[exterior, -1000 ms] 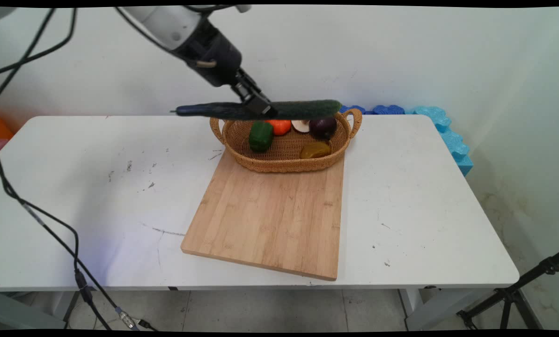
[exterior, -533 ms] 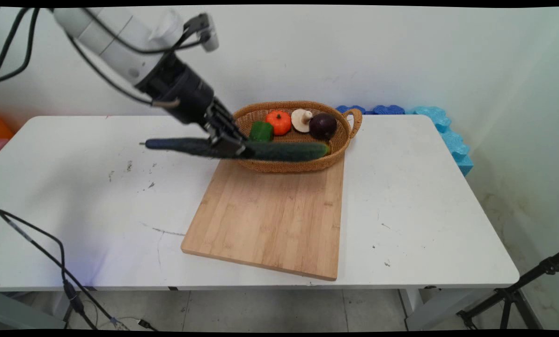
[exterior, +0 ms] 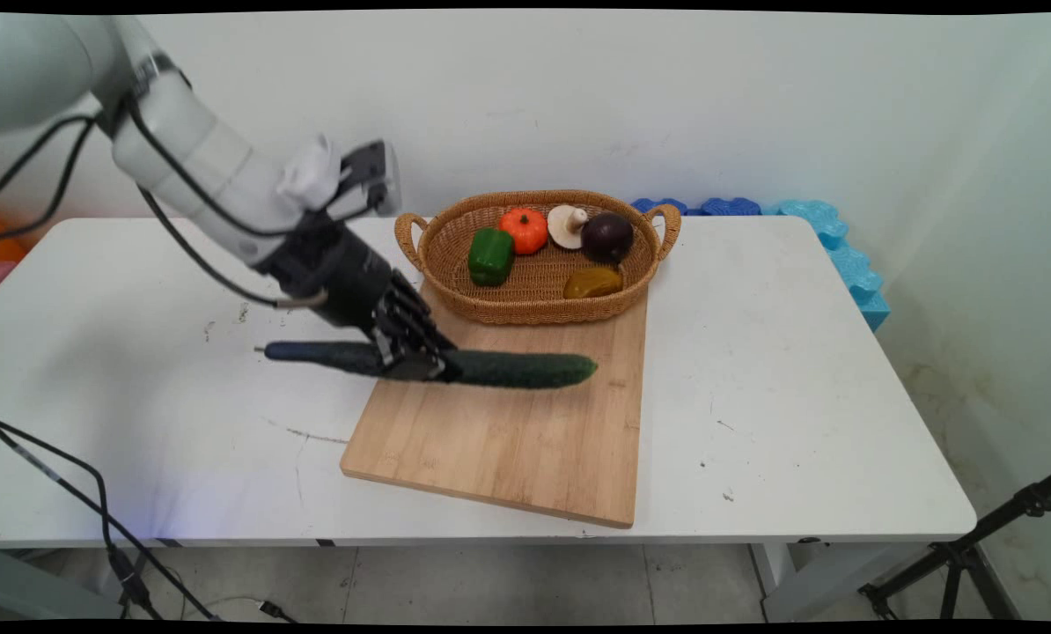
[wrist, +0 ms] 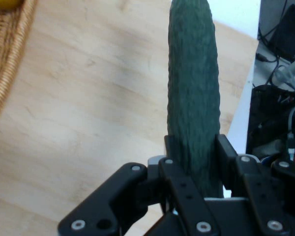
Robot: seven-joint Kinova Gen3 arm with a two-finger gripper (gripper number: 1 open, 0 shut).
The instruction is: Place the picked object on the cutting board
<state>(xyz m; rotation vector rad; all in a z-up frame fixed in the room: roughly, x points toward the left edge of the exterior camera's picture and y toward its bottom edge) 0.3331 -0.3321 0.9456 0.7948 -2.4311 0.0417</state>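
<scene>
My gripper [exterior: 420,363] is shut on a long dark green cucumber [exterior: 525,370], gripping it near its middle. The cucumber lies level in the air, just above the left part of the wooden cutting board [exterior: 525,431], its stem end sticking out left over the white table. In the hand view the cucumber [wrist: 193,93] runs straight up between the two black fingers [wrist: 226,153], with the board [wrist: 88,113] beneath it and the basket's rim [wrist: 7,59] at the upper left.
A wicker basket [exterior: 534,308] with two handles stands on the board's far end. It holds a green pepper [exterior: 490,255], a small orange pumpkin [exterior: 524,229], a mushroom [exterior: 567,225], a dark purple ball-shaped vegetable [exterior: 607,237] and a brownish piece [exterior: 592,283]. Blue foam blocks [exterior: 834,246] line the table's far right.
The gripper has carried the cucumber from above the basket's far rim down and toward the near left, to just above the board. The basket's contents are uncovered again.
</scene>
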